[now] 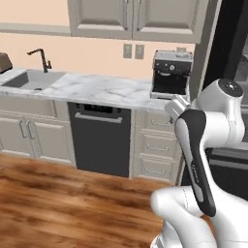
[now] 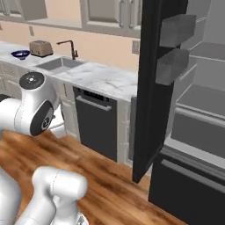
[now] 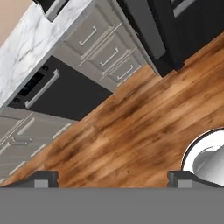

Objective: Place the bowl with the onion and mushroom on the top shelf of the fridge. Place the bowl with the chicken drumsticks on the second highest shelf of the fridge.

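1. Looking along the gripper (image 3: 113, 177) in the hand view, its two dark finger tips are seen far apart, and nothing is held between them.
2. The gripper is pointed down at the wooden floor (image 3: 131, 127), with no bowl near it.
3. The fridge (image 2: 193, 101) is seen standing open in the right base view, with its black door (image 2: 151, 88) swung out at the right end of the marble counter (image 2: 105, 77).
4. The grey shelves inside are seen, and nothing can be seen on them. The top shelf of the fridge (image 2: 206, 50) looks bare, as far as it is shown.
5. A dark blue bowl (image 2: 20, 54) is seen at the far left end of the counter, next to a toaster (image 2: 41, 48). What is inside it cannot be told.
6. The onion, mushroom and chicken drumsticks cannot be made out.
7. It is judged that the door step is done. Both bowls are yet to be picked up and put on their shelves.
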